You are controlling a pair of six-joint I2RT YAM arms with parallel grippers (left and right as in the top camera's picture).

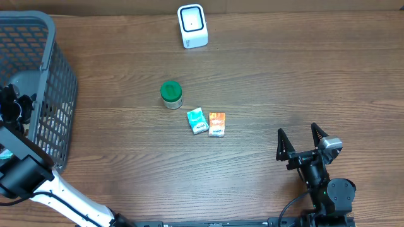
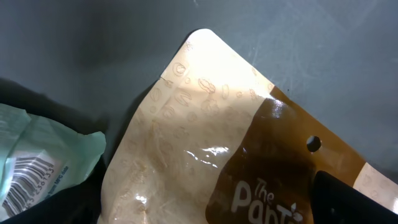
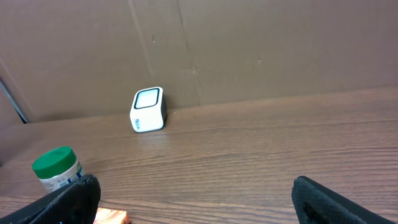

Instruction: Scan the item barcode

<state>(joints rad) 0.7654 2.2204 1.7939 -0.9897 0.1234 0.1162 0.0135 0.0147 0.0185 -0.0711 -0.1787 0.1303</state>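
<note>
Above the table [image 1: 265, 75] the right claw [image 1: 297, 130] gapes; the basket [image 1: 63, 94] half hides the left claw [image 1: 14, 108], spread above a pouch [image 2: 205, 124].

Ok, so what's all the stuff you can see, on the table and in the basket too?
basket: one, grey mesh, left edge of the table
pouch: one, tan and brown, inside the basket
barcode packet: one, pale green, beside the pouch
scanner: one, white, far middle of the table
jar: one, green lid, table centre
teal packet: one, teal, just right of the jar
orange packet: one, orange, beside the teal packet
table: one, brown wood
cardboard wall: one, brown, behind the table
left gripper: one, black, open, in the basket
right gripper: one, black, open, near right, empty
</note>
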